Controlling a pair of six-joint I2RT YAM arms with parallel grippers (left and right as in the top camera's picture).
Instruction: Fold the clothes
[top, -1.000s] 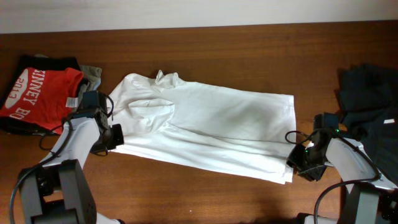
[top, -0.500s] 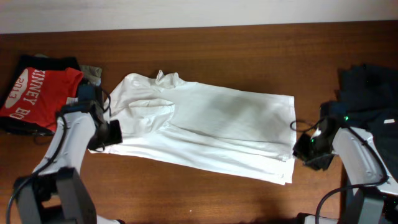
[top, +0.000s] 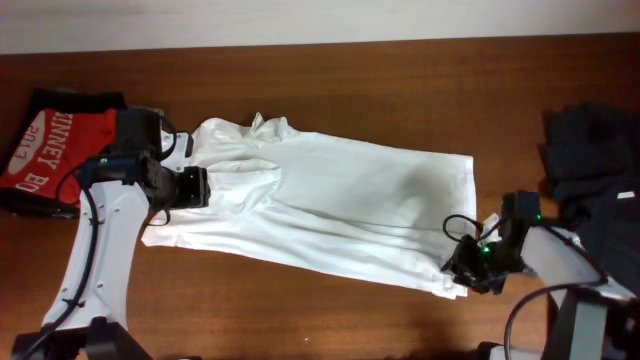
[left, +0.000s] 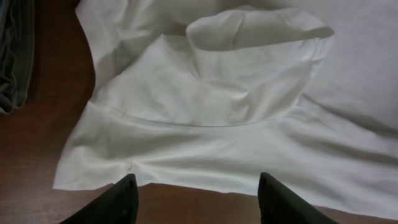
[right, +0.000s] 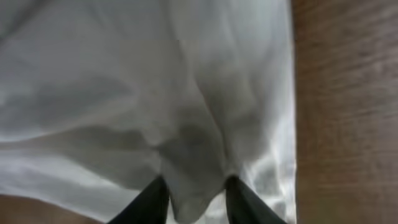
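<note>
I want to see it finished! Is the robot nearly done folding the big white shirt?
Not yet. The large white short-sleeved shirt already lies folded lengthwise into a long band on the brown wooden table, one sleeve tucked over. Now the right gripper is at the hem corner with its jaws part open, while the left gripper hangs open over the sleeve end, holding nothing. Folding it across into a small stack is left.

1. Overhead: even, soft light; white shirt (top: 330, 210) bright, not blown out.
2. Faint grey shadows in its folds (none hard).
3. Left wrist: dim, warm, fairly sharp.
4. Right wrist: close, blurred, fabric out of focus.
</note>
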